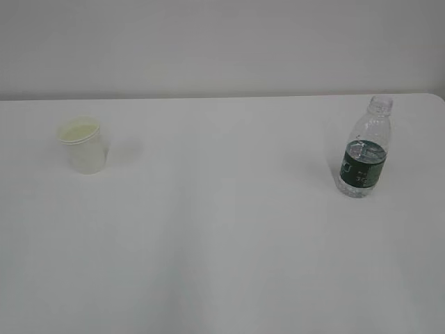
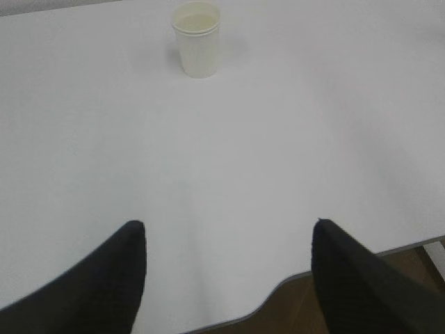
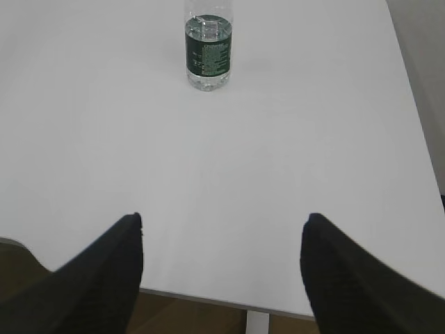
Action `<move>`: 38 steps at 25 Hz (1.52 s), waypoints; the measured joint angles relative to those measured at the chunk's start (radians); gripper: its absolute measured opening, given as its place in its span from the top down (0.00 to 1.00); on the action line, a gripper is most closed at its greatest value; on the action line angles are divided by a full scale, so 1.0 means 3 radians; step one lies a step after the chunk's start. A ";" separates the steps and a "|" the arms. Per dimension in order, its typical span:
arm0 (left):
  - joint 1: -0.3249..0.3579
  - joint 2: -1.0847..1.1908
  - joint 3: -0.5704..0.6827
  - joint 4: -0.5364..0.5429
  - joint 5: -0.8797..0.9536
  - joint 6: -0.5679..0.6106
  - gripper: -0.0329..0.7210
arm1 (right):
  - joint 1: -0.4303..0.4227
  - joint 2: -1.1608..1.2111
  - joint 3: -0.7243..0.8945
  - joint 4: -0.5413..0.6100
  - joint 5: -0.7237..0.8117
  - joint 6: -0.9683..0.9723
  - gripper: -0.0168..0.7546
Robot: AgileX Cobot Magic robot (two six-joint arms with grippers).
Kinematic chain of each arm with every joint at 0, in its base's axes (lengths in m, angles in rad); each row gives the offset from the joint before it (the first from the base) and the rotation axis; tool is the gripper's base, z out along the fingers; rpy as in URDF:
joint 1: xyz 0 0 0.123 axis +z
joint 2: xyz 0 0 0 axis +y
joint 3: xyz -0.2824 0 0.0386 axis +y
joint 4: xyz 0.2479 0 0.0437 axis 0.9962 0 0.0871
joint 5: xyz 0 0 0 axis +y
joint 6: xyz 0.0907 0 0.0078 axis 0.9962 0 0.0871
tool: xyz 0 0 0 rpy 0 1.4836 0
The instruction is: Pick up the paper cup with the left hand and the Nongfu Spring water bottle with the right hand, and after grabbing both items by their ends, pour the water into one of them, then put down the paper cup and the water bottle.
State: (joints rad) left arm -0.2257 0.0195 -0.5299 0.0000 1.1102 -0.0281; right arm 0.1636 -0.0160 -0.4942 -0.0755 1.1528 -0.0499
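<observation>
White table [image 1: 222,243] fills most of the exterior view, with a pale wall behind it. At the left of the frame stands a small white tapered paper cup [image 1: 83,145], upright. At the right stands a clear ribbed plastic bottle with a dark green label [image 1: 364,149], capless, with water [image 1: 361,182] inside. Left gripper [image 2: 228,229] and right gripper [image 3: 221,221] are both spread wide near the table edge, holding nothing, well apart from cup [image 2: 197,37] and bottle [image 3: 207,45].
</observation>
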 joint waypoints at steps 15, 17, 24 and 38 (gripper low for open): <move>0.0193 0.0000 0.0000 -0.0055 -0.0001 0.0000 0.25 | -0.0218 0.0000 0.0000 0.0000 -0.0002 0.0000 0.28; 0.0358 0.0000 0.0000 -0.0061 -0.0001 0.0000 0.25 | -0.0284 0.0000 0.0000 0.0000 -0.0008 0.0000 0.28; 0.0496 0.0000 0.0000 -0.0061 -0.0007 0.0000 0.26 | -0.0296 0.0000 0.0000 0.0000 -0.0008 0.0000 0.28; 0.0496 0.0000 0.0000 -0.0073 -0.0007 0.0000 0.27 | -0.0296 -0.0001 0.0000 0.0000 -0.0008 0.0000 0.28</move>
